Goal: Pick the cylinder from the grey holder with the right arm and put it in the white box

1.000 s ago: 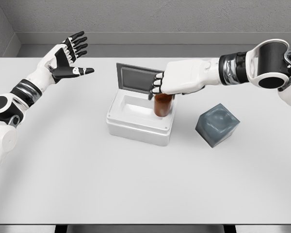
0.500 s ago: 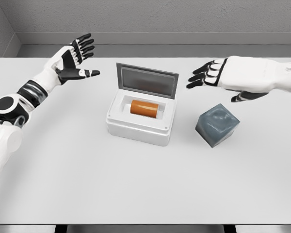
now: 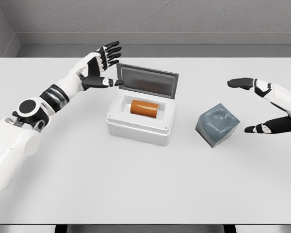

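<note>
The orange cylinder (image 3: 144,108) lies on its side inside the white box (image 3: 138,127), whose grey lid (image 3: 147,80) stands raised at the back. The grey holder (image 3: 217,124) sits tilted on the table to the right of the box, with nothing in it. My right hand (image 3: 254,104) is at the right edge, beyond the holder, fingers spread and holding nothing. My left hand (image 3: 106,65) reaches in from the left, open, with its thumb close to the lid's left edge.
The white table (image 3: 145,184) spreads wide in front of the box. A grey wall (image 3: 150,19) runs behind the table's far edge.
The right hand let the cylinder go into the box, opened and drew back to the right past the holder. The left hand moved right toward the lid.
</note>
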Tool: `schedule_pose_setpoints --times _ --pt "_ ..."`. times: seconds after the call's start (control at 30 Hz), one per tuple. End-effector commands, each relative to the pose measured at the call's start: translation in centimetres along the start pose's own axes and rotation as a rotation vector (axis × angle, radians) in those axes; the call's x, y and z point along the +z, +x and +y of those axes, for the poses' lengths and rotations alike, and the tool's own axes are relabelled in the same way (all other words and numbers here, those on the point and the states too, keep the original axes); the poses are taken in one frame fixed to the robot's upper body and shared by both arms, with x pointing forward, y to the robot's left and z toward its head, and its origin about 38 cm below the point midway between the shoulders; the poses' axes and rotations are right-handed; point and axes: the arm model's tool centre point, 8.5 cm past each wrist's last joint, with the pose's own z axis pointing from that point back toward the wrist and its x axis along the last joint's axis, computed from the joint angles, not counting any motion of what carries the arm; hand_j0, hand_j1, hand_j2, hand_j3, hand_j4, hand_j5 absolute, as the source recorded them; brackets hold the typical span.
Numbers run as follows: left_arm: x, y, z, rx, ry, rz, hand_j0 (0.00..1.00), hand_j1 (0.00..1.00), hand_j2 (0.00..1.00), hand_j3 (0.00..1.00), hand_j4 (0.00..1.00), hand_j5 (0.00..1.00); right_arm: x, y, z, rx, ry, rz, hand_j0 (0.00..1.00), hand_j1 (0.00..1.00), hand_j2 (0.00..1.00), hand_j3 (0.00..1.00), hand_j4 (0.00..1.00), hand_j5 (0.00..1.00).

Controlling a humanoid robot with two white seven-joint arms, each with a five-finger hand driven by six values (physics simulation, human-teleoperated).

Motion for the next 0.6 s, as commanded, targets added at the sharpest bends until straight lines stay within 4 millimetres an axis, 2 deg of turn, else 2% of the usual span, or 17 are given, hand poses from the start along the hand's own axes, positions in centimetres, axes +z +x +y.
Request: schedule_pose_setpoints --times 0.0,0.23,0.4,0.57 --pt "-0.2 0.3 -0.5 0.002 -0.012 -0.013 1.0 1.0 1.0 1.0 1.0 1.0 -0.3 0.1 0.2 -0.02 -0.054 -0.022 1.0 1.0 1.0 1.0 1.0 1.0" --pt "0.7 1.3 -2.2 -0.01 -0.061 -0.053 1.0 1.0 1.0 1.0 1.0 1.0 -0.2 -0.1 0.5 -0.025 -0.051 -0.014 1.0 1.0 1.0 1.0 1.0 1.0" --pt "2.9 0.8 -1.2 -0.026 -0.038 -0.035 1.0 1.0 1.0 1.0 1.0 1.0 -0.4 0.0 0.5 -0.023 -0.051 -0.02 1.0 1.0 1.0 1.0 1.0 1.0" --pt "4.0 0.6 -0.6 -0.026 -0.02 -0.03 1.0 1.0 1.0 1.0 1.0 1.0 -0.3 -0.1 0.5 -0.024 -0.052 -0.017 1.0 1.0 1.0 1.0 1.0 1.0"
